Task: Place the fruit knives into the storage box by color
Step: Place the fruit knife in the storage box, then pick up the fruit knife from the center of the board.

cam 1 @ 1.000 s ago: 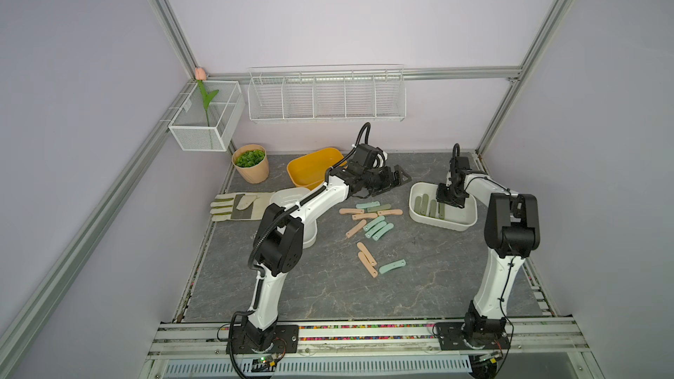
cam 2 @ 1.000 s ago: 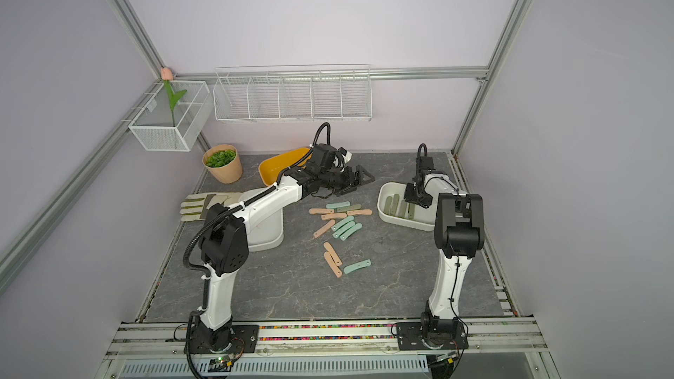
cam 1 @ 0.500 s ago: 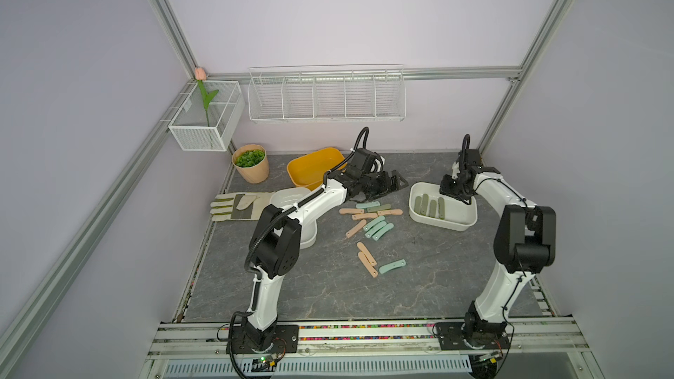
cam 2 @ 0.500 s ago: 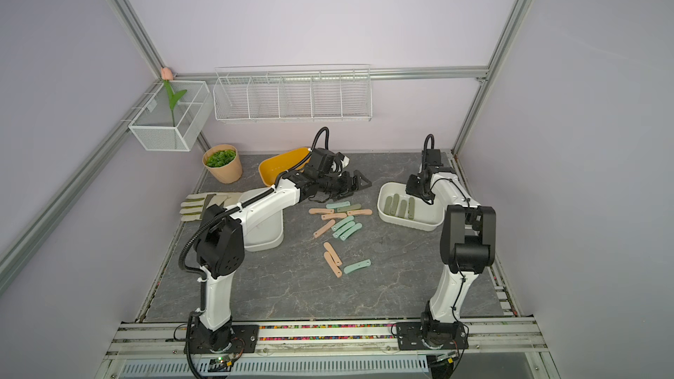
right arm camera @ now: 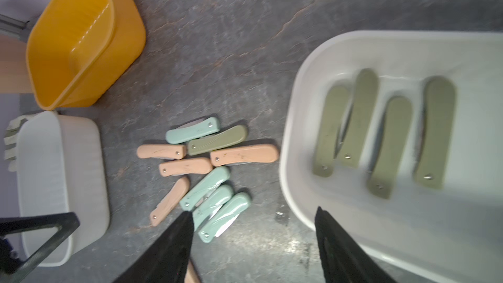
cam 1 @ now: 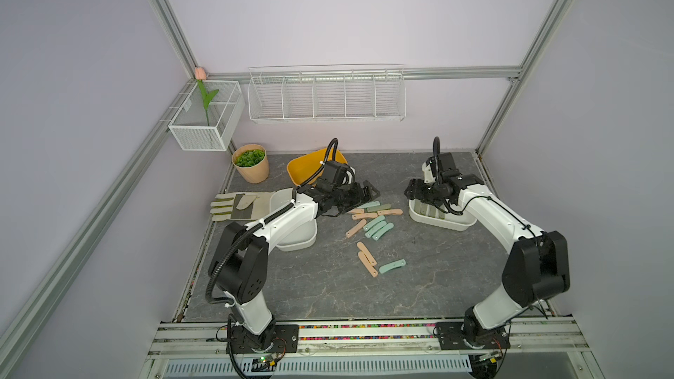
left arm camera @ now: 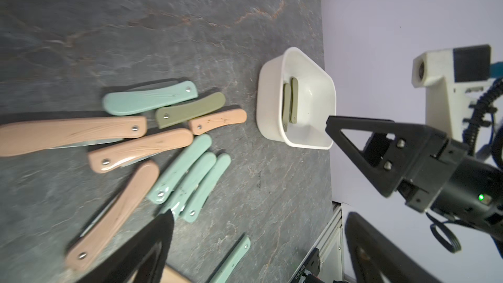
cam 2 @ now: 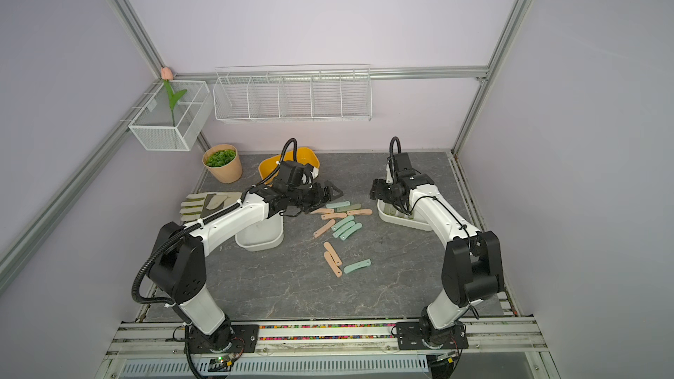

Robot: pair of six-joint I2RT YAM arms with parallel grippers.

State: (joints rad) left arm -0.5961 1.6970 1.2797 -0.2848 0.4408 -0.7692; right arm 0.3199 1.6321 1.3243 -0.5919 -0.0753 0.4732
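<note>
**Olive sorting nearly done; both hands empty above the worktop.**

The right hand hovers straddling the pile-side rim of the white box, which sits at 3 o'clock of the pile in both top views. Its jaws are parted with nothing between them, and four olive knives lie side by side inside the box. The left hand, spread wide and holding nothing, hangs at the pile's 11 o'clock edge, near the yellow bin. The other fruit knives lie loose mid-worktop: the last olive knife touches a mint knife and a peach knife, with more mint and peach towards 6 o'clock. Next, I judge, one hand must pinch that olive knife across its narrow width without dragging its neighbours. The two hands are near enough to crowd each other.
</note>
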